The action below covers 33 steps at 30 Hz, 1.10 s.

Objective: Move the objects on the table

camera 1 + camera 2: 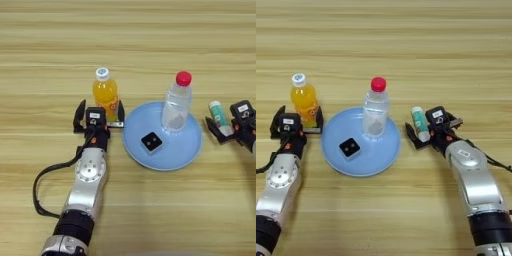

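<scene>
Left claw (99, 116) sits wide open right at the orange-drink bottle (105, 92), one finger out to the side and the other beside the bottle's base, not clamped on it. Right claw (432, 134) is spread too, with the white-and-green stick tube (419, 124) standing upright between its fingers; can't really tell if they're touching it, looks loose.

Count-wise: two bottles, one tube, one block, one plate. The clear bottle with red cap (376, 111) stands upright on the far part of a round blue plate (378, 160), and the small black square block (349, 147) lies flat on that same plate, closer to the near-left part of it. Plate sits about mid-table (150, 40), between the two claws. Orange bottle is just off the plate's left rim, tube off to its right.
</scene>
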Motion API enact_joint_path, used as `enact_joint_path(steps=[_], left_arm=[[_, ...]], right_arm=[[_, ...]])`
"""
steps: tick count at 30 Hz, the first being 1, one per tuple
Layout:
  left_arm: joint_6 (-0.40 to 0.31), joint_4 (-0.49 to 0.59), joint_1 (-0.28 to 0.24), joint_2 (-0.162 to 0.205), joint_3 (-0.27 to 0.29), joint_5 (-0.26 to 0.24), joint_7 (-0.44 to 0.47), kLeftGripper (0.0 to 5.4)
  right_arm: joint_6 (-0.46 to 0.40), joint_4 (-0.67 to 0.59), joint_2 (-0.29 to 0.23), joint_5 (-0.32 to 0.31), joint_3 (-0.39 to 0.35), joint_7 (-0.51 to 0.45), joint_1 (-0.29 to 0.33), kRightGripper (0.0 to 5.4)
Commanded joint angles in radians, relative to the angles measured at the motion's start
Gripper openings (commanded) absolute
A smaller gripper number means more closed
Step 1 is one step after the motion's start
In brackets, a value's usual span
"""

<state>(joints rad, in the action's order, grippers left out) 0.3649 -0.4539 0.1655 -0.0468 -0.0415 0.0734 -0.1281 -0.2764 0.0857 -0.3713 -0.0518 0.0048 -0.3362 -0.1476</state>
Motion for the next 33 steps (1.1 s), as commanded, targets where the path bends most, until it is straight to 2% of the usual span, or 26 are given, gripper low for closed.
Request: enact_joint_path(steps=[1, 12, 19, 33], left_arm=[[-0.015, 0.001, 0.005, -0.019, -0.005, 0.008, -0.009, 5.39], [-0.016, -0.002, 0.010, -0.019, -0.007, 0.008, -0.017, 5.39], [-0.017, -0.003, 0.011, -0.017, -0.005, 0.006, -0.018, 5.40], [-0.018, 0.001, 0.010, -0.018, -0.006, 0.007, -0.021, 5.40]], right_arm=[[-0.026, 0.017, 0.007, -0.018, -0.003, -0.026, 0.002, 5.40], [-0.056, 0.103, 0.037, -0.093, -0.041, -0.072, -0.032, 5.40], [-0.040, 0.189, 0.025, -0.064, -0.025, -0.067, -0.050, 4.57], [-0.037, 0.181, 0.024, -0.066, -0.030, -0.064, -0.058, 3.07]])
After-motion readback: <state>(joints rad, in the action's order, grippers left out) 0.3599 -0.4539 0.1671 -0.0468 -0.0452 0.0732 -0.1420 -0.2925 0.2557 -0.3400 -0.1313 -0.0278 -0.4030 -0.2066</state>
